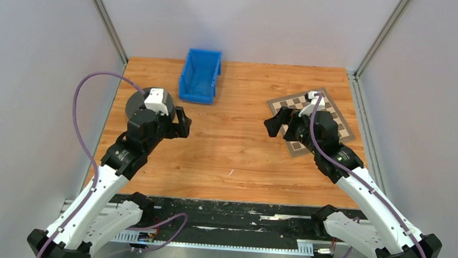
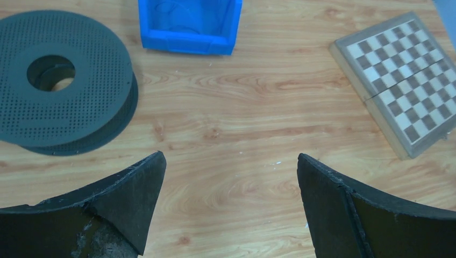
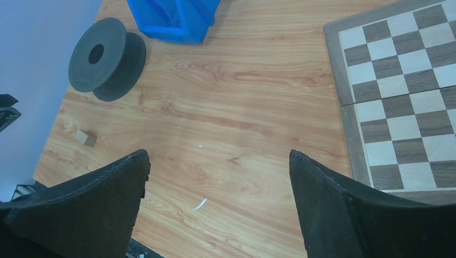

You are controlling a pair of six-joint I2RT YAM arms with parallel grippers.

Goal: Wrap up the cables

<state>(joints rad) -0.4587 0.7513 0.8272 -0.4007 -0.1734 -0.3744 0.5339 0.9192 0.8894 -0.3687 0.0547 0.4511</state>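
Top view: left gripper (image 1: 182,123) and right gripper (image 1: 272,124) hung over the table (image 1: 231,158), jaws spread wide, holding nothing.
Left wrist: cables (image 2: 171,9) showed faintly as thin loops inside the blue bin (image 2: 188,40); spool (image 2: 64,80) lay beside it.
Right wrist: chessboard (image 3: 398,80) lay at right.

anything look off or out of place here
Only small things: a white scrap lies loose in the middle of the table, and a little wooden block sits alone near its left edge. Nothing looks spilled.
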